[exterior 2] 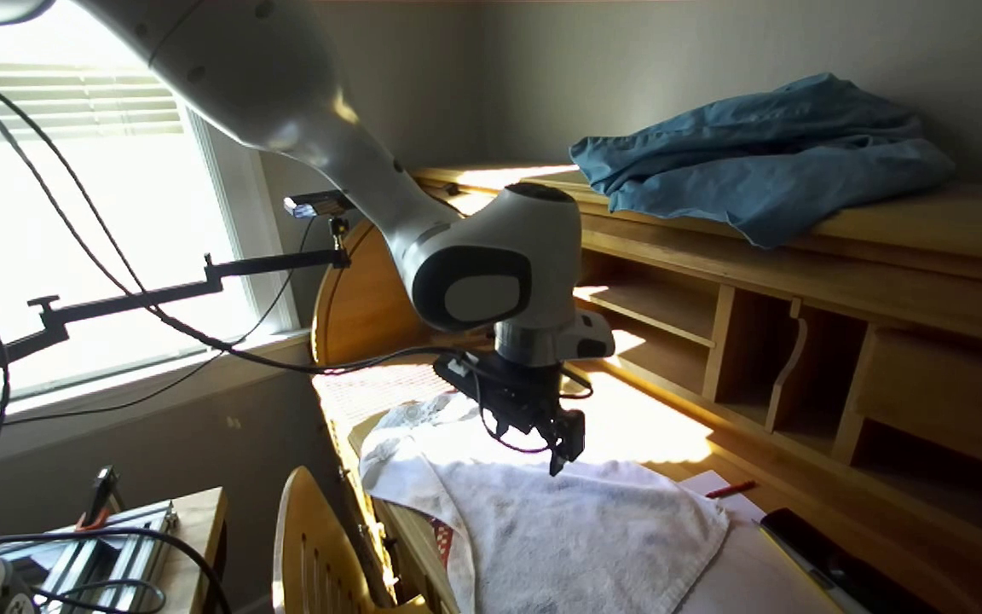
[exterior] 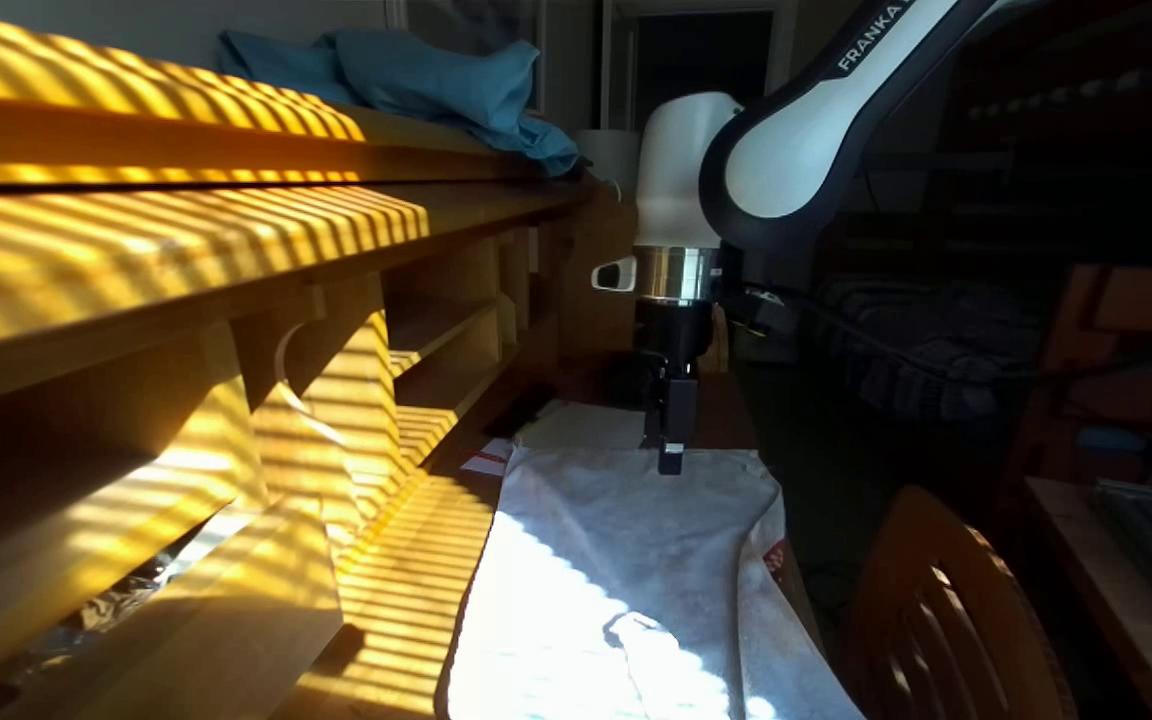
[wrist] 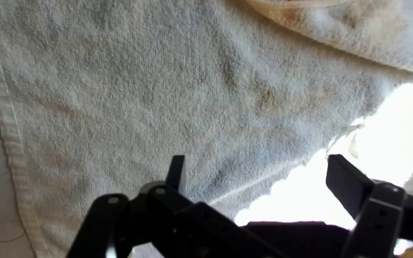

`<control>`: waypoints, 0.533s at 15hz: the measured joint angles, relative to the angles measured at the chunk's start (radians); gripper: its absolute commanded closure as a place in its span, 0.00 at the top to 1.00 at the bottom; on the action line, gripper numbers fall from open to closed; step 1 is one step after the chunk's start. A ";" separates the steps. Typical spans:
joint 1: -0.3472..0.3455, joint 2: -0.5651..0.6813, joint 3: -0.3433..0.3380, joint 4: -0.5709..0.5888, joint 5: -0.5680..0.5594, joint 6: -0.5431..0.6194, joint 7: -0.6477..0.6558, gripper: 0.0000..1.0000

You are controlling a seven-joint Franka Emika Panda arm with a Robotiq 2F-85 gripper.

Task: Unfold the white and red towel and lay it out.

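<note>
The white and red towel (exterior: 626,530) is spread over the desk with its mostly plain white side up. In both exterior views a small red checked patch (exterior 2: 441,541) shows at a turned-over edge on the chair side. That folded-back layer (wrist: 353,32) fills the upper right of the wrist view, and a stitched hem (wrist: 7,118) runs down the left. My gripper (wrist: 256,161) points down over the cloth, its fingers wide apart with nothing between them. In an exterior view the gripper (exterior 2: 556,467) appears just above the towel; contact cannot be told.
A wooden hutch with shelves (exterior 2: 661,320) borders the desk, a blue cloth (exterior 2: 764,162) on top. White paper (exterior 2: 764,567), a red pen (exterior 2: 731,489) and a dark object (exterior 2: 832,558) lie beside the towel. A wooden chair (exterior: 946,600) stands at the desk's open side.
</note>
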 measured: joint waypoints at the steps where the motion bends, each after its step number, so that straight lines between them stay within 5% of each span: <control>1: 0.003 -0.008 0.001 -0.001 0.000 -0.004 0.000 1.00; 8: 0.026 -0.062 0.000 -0.012 0.000 -0.036 0.000 1.00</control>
